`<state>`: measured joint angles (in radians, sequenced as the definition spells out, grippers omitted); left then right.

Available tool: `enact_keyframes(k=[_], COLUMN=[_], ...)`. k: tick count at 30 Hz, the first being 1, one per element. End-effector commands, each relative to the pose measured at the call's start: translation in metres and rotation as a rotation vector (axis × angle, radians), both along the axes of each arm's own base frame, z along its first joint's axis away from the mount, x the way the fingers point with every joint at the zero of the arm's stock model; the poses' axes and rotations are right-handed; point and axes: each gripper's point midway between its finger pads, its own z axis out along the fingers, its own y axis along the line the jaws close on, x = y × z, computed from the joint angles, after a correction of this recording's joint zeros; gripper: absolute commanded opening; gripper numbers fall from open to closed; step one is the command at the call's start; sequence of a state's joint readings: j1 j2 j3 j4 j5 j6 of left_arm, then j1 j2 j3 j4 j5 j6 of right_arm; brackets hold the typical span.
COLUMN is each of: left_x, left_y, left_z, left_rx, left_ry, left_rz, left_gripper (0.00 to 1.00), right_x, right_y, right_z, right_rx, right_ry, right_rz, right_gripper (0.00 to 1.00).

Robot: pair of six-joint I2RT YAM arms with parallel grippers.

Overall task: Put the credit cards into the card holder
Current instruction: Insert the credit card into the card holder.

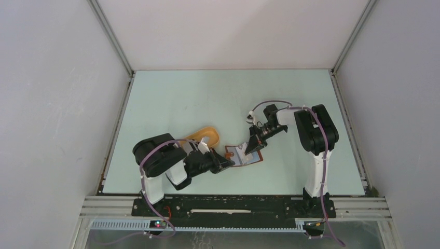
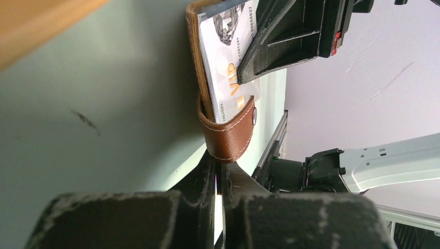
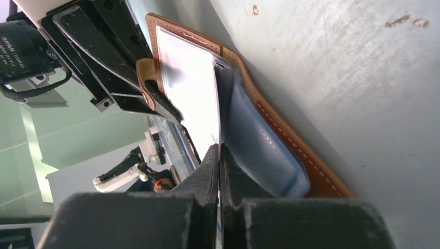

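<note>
Left gripper (image 2: 219,168) pinched shut on card holder (image 2: 228,137) — right gripper (image 3: 219,155) clamps credit card (image 3: 189,88)

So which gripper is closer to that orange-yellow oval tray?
Left. The left gripper grips the brown leather card holder beside the tray; the right gripper is at the holder's far side.

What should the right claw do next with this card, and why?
Probably slide the credit card deeper into the card holder: the right claw pinches its edge, the card looks only partly tucked in, and the left claw grips the holder's strap.
</note>
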<state>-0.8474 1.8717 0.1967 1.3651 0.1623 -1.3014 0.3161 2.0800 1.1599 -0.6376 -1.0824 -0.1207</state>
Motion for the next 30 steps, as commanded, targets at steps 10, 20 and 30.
enact_keyframes(k=[10,20,30], left_x=[-0.002,-0.002,-0.004], left_y=[0.008,0.013,0.014], left_z=[-0.016,-0.026,-0.032], left_rx=[0.077,0.162,0.202], left_ry=[0.004,0.001,0.011], left_rz=[-0.004,-0.006,-0.025], left_gripper=[0.13,0.13,0.12], right_x=[0.005,0.011,0.020], right_y=[0.007,0.002,0.001], right_z=[-0.011,-0.019,-0.019], right_rx=[-0.110,-0.184,-0.248], right_ry=[-0.094,-0.145,-0.220], right_rz=[0.026,0.013,-0.001], right_gripper=[0.00,0.00,0.00])
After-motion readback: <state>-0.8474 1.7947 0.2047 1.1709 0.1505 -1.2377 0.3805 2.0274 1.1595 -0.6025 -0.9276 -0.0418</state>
